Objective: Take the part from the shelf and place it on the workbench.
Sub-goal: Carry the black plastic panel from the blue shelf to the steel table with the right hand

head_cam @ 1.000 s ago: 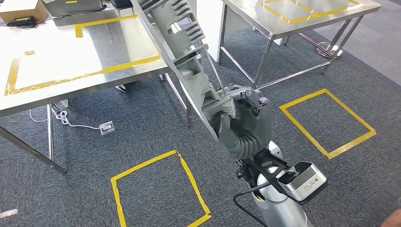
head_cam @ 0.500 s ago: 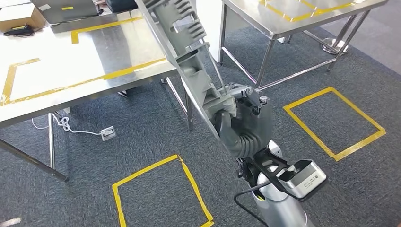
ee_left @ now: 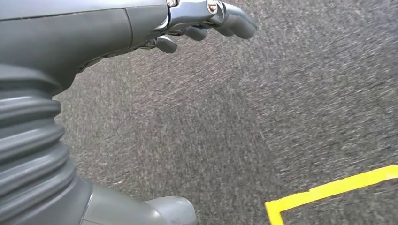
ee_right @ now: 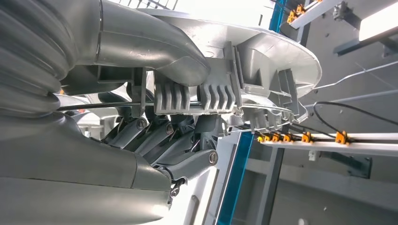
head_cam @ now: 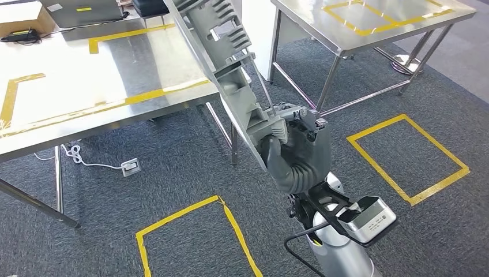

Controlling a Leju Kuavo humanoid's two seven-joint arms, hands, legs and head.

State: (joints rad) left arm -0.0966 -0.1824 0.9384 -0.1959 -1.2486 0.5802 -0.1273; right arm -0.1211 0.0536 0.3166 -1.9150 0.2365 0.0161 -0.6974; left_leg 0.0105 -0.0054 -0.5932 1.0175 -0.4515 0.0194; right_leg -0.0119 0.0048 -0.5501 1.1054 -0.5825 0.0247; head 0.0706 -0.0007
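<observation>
A long grey cast part (head_cam: 222, 52) with ribs and cut-outs rises slantwise from my right hand (head_cam: 288, 144), its upper end reaching over the near corner of the steel workbench (head_cam: 86, 75). In the right wrist view the hand (ee_right: 155, 136) grips the part (ee_right: 263, 61) at its lower end, thumb over one face and fingers behind the other. My left hand (ee_left: 206, 18) hangs above grey carpet with nothing in it, its fingers loosely extended.
The workbench carries yellow tape outlines and a cardboard box (head_cam: 20, 17) at its far left. A second steel table (head_cam: 323, 23) stands to the right. Yellow tape squares (head_cam: 190, 231) (head_cam: 409, 156) mark the carpet, and a power socket with cable (head_cam: 130, 167) lies under the workbench.
The whole view has shifted slightly, so the camera has moved. My right hand still holds the part at the same tilt, close to the workbench corner.
</observation>
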